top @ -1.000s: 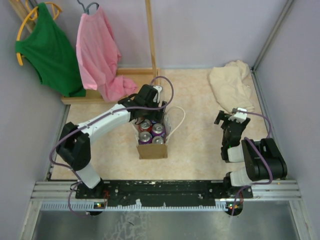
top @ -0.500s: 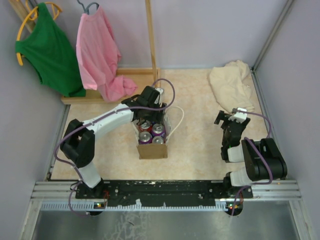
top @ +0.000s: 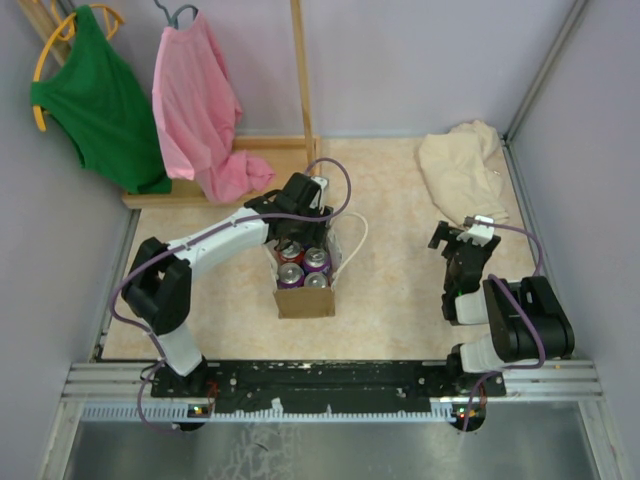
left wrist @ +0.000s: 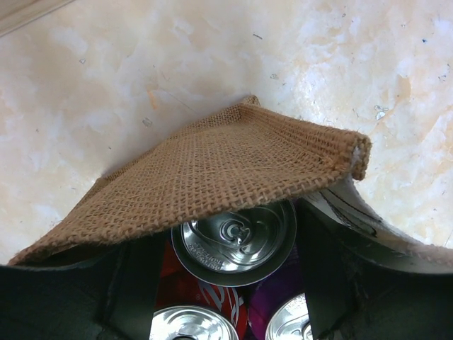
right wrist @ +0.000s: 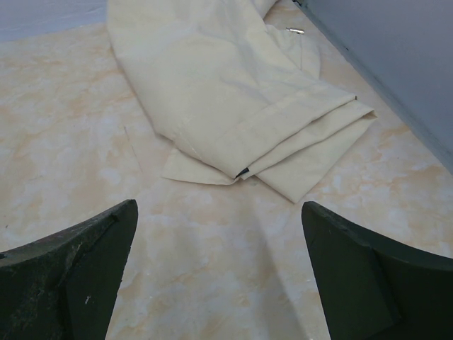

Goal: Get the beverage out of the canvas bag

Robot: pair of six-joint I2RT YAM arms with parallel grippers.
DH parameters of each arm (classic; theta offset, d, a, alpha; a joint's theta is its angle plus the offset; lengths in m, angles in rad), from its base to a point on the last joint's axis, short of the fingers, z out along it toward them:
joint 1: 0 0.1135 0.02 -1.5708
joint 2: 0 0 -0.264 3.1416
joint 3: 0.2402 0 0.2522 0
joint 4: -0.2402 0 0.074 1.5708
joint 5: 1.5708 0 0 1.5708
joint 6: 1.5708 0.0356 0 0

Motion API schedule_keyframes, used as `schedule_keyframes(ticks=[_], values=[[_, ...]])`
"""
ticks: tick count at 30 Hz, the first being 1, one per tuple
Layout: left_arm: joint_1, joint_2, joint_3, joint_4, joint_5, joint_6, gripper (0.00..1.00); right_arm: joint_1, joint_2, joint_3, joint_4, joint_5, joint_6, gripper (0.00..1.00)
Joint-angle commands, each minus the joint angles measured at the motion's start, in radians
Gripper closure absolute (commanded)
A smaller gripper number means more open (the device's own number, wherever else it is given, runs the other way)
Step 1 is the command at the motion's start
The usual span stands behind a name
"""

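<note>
The small brown canvas bag (top: 305,301) stands upright mid-table with several cans in it; its burlap wall (left wrist: 226,170) fills the left wrist view. My left gripper (top: 296,236) reaches down into the bag's far end. Its dark fingers (left wrist: 134,283) sit tight on both sides of a can (left wrist: 233,239), whose silver top stands above two other can tops, one of them (left wrist: 191,324) at the lower edge. A white loop handle (top: 358,240) hangs off the bag's right side. My right gripper (top: 455,236) is open and empty over bare table (right wrist: 219,234).
A cream cloth (top: 462,170) lies at the back right and also shows in the right wrist view (right wrist: 226,92). A green shirt (top: 95,100) and a pink shirt (top: 195,110) hang on a wooden rack (top: 297,70) at the back left. Grey walls close in both sides.
The left arm's elbow has shifted slightly right while its gripper stays inside the bag's far end. The right arm has not moved.
</note>
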Motion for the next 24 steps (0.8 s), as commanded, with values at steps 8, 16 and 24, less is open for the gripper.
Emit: schedule_keyframes(ticks=[8,16,24], values=[[-0.002,0.042,-0.055,-0.038,-0.014,-0.011,1.0,-0.005,0.002,0.006,0.043,0.001,-0.014,0.01],[-0.01,-0.028,-0.055,-0.014,-0.101,0.013,1.0,-0.004,0.003,0.006,0.043,0.0,-0.015,0.01],[-0.01,-0.114,-0.004,0.023,-0.145,0.07,1.0,-0.005,0.003,0.007,0.043,0.0,-0.014,0.01]])
